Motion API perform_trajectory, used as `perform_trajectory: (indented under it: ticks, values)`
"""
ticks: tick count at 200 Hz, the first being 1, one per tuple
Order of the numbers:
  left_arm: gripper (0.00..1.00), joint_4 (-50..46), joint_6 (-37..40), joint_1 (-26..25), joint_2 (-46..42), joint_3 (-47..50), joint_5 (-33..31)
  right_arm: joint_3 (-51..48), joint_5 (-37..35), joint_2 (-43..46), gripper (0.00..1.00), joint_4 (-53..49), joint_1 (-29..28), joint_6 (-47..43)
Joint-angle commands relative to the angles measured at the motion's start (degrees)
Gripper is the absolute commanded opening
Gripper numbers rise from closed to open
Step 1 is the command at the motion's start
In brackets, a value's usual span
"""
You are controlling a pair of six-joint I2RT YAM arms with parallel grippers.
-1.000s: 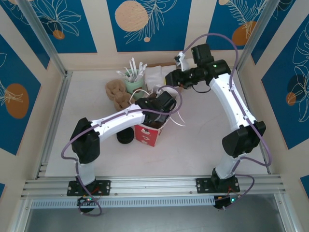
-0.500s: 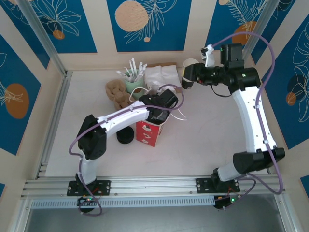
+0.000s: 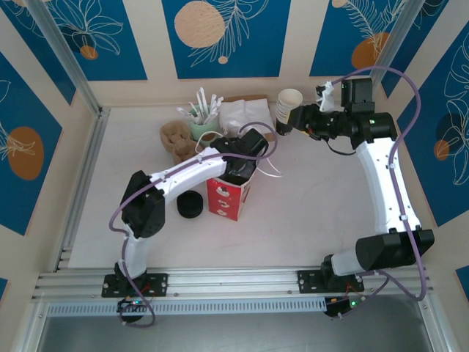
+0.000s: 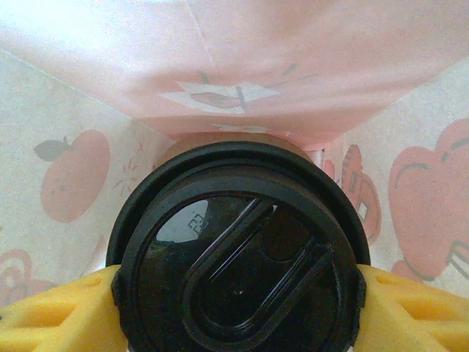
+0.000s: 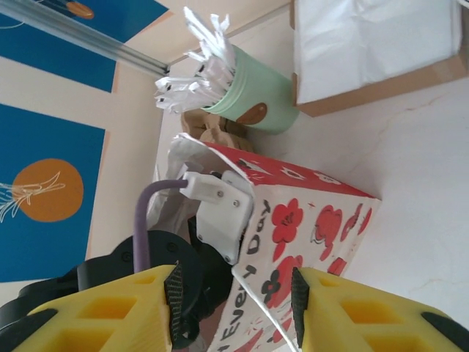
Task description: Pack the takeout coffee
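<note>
The takeout coffee shows from above in the left wrist view as a round black lid [image 4: 238, 257]. My left gripper [image 4: 236, 282] is shut on it, one yellow finger [image 4: 51, 315] on each side of the lid. The cup's body is hidden under the lid. Cup and gripper are down inside the red flowered bag [image 3: 226, 199], whose pale inner walls [image 4: 242, 66] rise around them. From above, the left wrist [image 3: 245, 147] dips into the bag's mouth. My right gripper [image 3: 284, 126] hangs at the back right, away from the bag, open and empty [image 5: 233, 293].
A stack of lidless white-rimmed cups [image 3: 289, 105] stands beside the right gripper. A stack of black lids [image 3: 189, 205] sits left of the bag. Along the back are brown paper items [image 3: 178, 139], a mint cup of sticks [image 3: 204, 123] and a napkin box [image 3: 242, 111].
The right arm has swung away from the bag, toward the back right by the cup stack. The left wrist has shifted slightly over the bag's mouth, still holding the coffee.
</note>
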State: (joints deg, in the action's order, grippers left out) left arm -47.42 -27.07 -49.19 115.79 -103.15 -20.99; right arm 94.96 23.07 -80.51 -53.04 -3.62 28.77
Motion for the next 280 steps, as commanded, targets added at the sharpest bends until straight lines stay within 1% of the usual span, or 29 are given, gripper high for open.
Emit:
perform_trajectory:
  ticks: [1,67,121,141,168,198,223,240,280]
  values:
    - [0.67,-1.45,0.02,0.75,3.45,-0.64,3.84,-1.56,2.58,2.54,0.45,1.14,0.70,1.38]
    - [0.67,0.52,0.42,1.68,5.89,-1.08,6.55,-3.67,3.12,3.03,0.45,0.28,0.82,2.20]
    - [0.67,-0.67,-0.04,2.50,7.09,-4.34,7.55,-8.39,3.65,3.93,0.43,3.87,0.48,7.36]
    - [0.71,-2.76,-1.10,2.65,6.86,-6.60,7.33,-9.50,4.17,3.07,0.42,6.28,0.26,9.80]
    - [0.73,-4.73,-2.36,2.70,6.17,-8.49,6.85,-8.77,4.81,1.02,0.43,7.99,-0.97,11.62]
    - [0.81,-6.25,-3.73,2.69,5.37,-9.62,5.87,-7.34,5.31,-2.10,0.45,8.19,-3.10,13.01]
    - [0.83,-7.67,-4.17,2.68,4.93,-11.35,5.11,-5.68,4.20,-4.35,0.45,5.85,-5.12,12.80]
    - [0.85,-8.55,-4.57,2.68,4.72,-12.54,4.93,-4.44,2.10,-5.89,0.45,2.06,-5.85,12.88]
    - [0.90,-11.21,-5.87,2.68,4.72,-15.03,4.41,-3.15,2.28,-7.87,0.48,1.92,-8.09,12.23]
